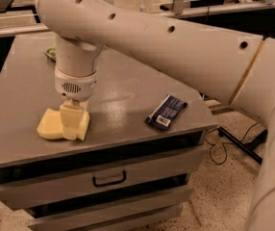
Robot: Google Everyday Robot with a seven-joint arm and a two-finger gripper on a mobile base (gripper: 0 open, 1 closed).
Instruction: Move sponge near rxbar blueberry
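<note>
The sponge (48, 127) is a pale yellow foam block lying near the front left of the grey cabinet top (128, 88). My gripper (72, 128) points straight down and sits on the sponge's right half, low against it. The rxbar blueberry (166, 112) is a dark navy wrapper with a white label patch. It lies flat near the front right edge, well to the right of the sponge and apart from it.
A green snack bag (51, 52) shows partly behind my wrist at the back left. My large arm spans the top from the right. The cabinet has a drawer with a handle (109, 179) below. Cables and a stand's leg (238, 143) lie on the floor at right.
</note>
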